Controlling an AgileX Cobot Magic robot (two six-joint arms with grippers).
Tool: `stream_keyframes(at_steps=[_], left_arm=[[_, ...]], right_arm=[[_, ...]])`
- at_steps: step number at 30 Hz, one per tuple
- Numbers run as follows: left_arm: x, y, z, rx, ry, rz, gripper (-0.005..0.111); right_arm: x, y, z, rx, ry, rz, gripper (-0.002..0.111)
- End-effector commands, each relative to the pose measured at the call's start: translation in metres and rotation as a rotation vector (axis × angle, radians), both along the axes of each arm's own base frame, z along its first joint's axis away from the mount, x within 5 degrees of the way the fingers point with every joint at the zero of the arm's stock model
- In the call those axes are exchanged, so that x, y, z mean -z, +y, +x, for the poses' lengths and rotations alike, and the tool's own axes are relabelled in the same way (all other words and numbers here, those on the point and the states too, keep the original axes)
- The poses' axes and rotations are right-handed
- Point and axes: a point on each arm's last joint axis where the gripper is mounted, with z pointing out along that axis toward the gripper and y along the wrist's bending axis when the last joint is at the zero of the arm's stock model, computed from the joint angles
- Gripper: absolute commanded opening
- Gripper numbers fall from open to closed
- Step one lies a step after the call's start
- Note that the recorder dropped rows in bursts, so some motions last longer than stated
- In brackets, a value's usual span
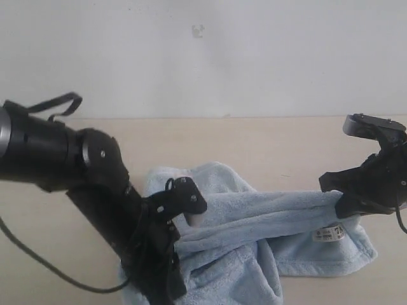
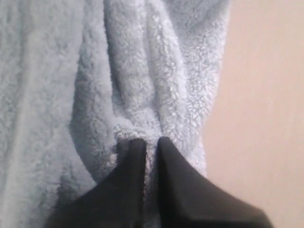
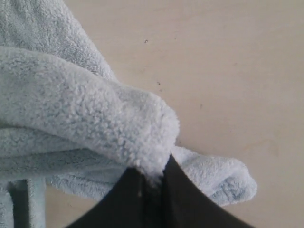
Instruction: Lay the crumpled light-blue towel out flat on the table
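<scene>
The light-blue towel (image 1: 254, 235) lies bunched on the beige table (image 1: 267, 140), with a twisted band stretched between the two arms. A white tag with dark print (image 1: 329, 234) shows near its right end. My left gripper (image 1: 173, 244) is down at the towel's left side, shut on a gathered fold of the towel (image 2: 142, 85); in the left wrist view the gripper (image 2: 151, 142) has pile squeezed between its jaws. My right gripper (image 1: 346, 206) holds the towel's right end slightly raised. Its wrist view has the gripper (image 3: 153, 175) shut on a fluffy edge of the towel (image 3: 85, 109).
A white-grey wall (image 1: 203, 51) rises behind the table's far edge. The black left arm (image 1: 57, 152) with a loose cable (image 1: 38, 254) covers the towel's lower left part. Bare table (image 3: 228, 71) lies beyond the towel on the right.
</scene>
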Motion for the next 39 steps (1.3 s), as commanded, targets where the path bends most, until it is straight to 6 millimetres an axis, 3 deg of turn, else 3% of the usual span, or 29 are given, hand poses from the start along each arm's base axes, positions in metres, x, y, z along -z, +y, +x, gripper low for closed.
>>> stream_keyframes(at_steps=[1,7,11,15,20,24,30,35,39], left_arm=[[-0.050,0.012,0.004,-0.108,0.019,0.177,0.004],[-0.096,0.060,-0.012,-0.228,-0.275,0.346,0.004],[-0.108,0.077,-0.014,-0.203,-0.452,0.400,0.004],[-0.102,0.074,-0.017,-0.244,-0.448,0.329,0.004],[-0.080,0.067,-0.024,-0.285,-0.417,0.180,0.004],[-0.066,0.070,-0.031,-0.297,-0.400,0.172,0.004],[-0.065,0.066,-0.030,-0.344,-0.407,0.105,0.004],[-0.065,0.065,-0.030,-0.365,-0.394,0.082,0.022],[-0.067,0.062,-0.029,-0.395,-0.391,0.037,0.050]], right_arm=[[-0.001,-0.002,0.000,0.004,-0.004,0.003,0.001],[-0.002,-0.004,0.002,0.006,-0.034,-0.019,0.001],[-0.002,-0.006,0.003,-0.007,-0.054,-0.049,0.001],[-0.001,-0.006,0.003,-0.019,-0.055,-0.064,0.001],[-0.001,-0.005,0.001,-0.009,-0.028,-0.041,0.001],[-0.001,-0.004,0.000,-0.016,-0.012,-0.033,0.001],[-0.001,-0.004,0.002,-0.002,-0.032,-0.034,0.001],[-0.001,-0.004,0.001,-0.004,-0.028,-0.032,0.001],[-0.001,-0.004,0.001,-0.004,-0.028,-0.032,0.001]])
